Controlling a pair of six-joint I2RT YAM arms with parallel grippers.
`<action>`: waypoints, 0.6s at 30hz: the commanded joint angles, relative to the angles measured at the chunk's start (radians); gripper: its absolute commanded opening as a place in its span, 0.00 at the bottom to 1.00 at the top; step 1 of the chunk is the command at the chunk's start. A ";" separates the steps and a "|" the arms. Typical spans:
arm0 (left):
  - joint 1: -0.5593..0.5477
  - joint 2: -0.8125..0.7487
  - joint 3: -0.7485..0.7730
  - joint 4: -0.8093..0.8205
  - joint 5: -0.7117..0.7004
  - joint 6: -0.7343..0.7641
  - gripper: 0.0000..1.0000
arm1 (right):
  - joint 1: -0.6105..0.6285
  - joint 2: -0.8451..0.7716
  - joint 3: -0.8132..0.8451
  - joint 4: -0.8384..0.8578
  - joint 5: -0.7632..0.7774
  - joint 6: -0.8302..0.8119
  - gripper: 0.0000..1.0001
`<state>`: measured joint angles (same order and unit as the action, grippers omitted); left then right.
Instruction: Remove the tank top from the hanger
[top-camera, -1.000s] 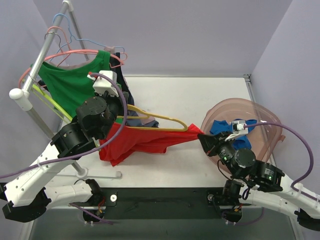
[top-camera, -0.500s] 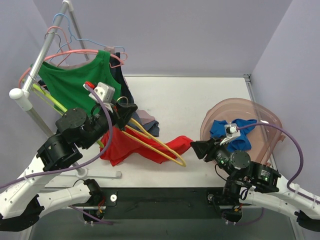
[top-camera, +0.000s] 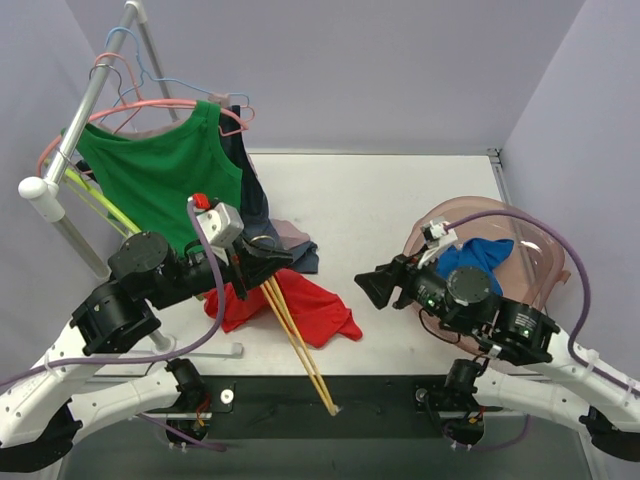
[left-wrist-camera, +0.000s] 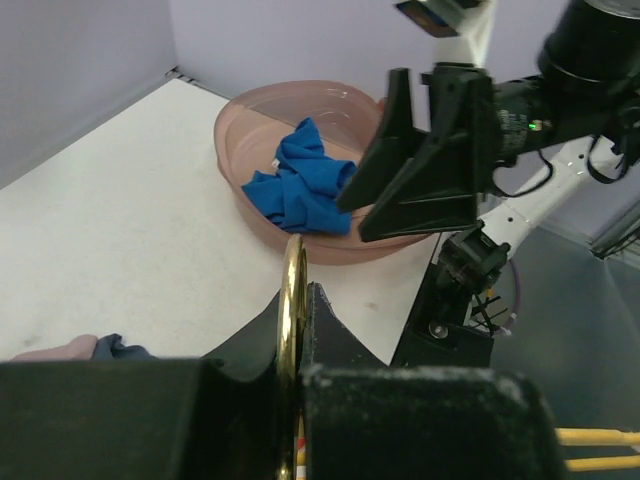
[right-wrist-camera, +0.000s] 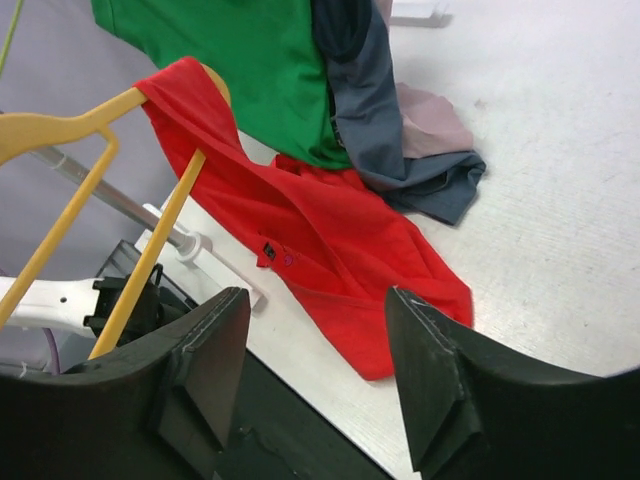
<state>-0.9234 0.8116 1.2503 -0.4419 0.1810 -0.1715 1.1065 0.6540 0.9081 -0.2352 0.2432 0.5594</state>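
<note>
Tank top strap over hanger

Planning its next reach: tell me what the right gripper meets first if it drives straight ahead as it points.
Probably the yellow hanger held by the left gripper, ahead of the open right gripper; depth is unclear.

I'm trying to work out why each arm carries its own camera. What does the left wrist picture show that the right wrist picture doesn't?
Only the left wrist view shows the translucent pink plastic basin holding a crumpled blue cloth. Only the right wrist view shows the red tank top, lying on the white table with one end draped over the yellow plastic hanger, plus a hanging green top. Both show that hanger, the table and the open right gripper.
</note>
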 joint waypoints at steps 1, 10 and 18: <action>-0.002 -0.051 -0.022 0.106 0.127 -0.005 0.00 | -0.141 0.090 0.043 0.115 -0.308 -0.085 0.59; -0.002 -0.109 -0.060 0.052 0.166 -0.010 0.00 | -0.290 0.328 0.092 0.227 -0.781 -0.272 0.70; -0.003 -0.138 -0.083 0.042 0.199 -0.013 0.00 | -0.295 0.509 0.046 0.500 -0.975 -0.336 0.79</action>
<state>-0.9234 0.6853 1.1645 -0.4370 0.3347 -0.1791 0.8173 1.1069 0.9630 0.0399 -0.5686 0.2684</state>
